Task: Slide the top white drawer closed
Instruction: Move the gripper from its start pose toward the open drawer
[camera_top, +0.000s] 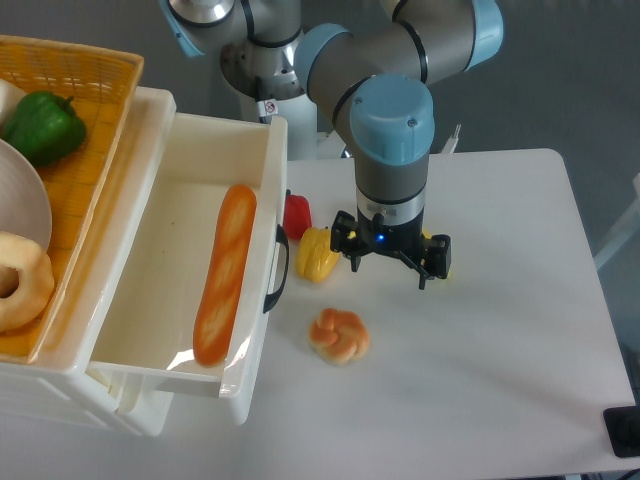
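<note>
The top white drawer (160, 235) stands pulled out to the right from the cabinet at the left. A long baguette (224, 272) lies inside it. Its black arched handle (278, 268) faces the table's middle. My gripper (390, 262) hangs over the table to the right of the handle, about a hand's width away and touching nothing. Its black fingers (345, 243) are spread wide and point down, with nothing held between them.
A red pepper (297, 213) and a yellow pepper (317, 255) lie between the handle and the gripper. A braided bun (339, 335) sits below them. A yellow item (443, 257) peeks out right of the gripper. An orange wicker basket (85, 130) on the cabinet holds a green pepper (42, 125).
</note>
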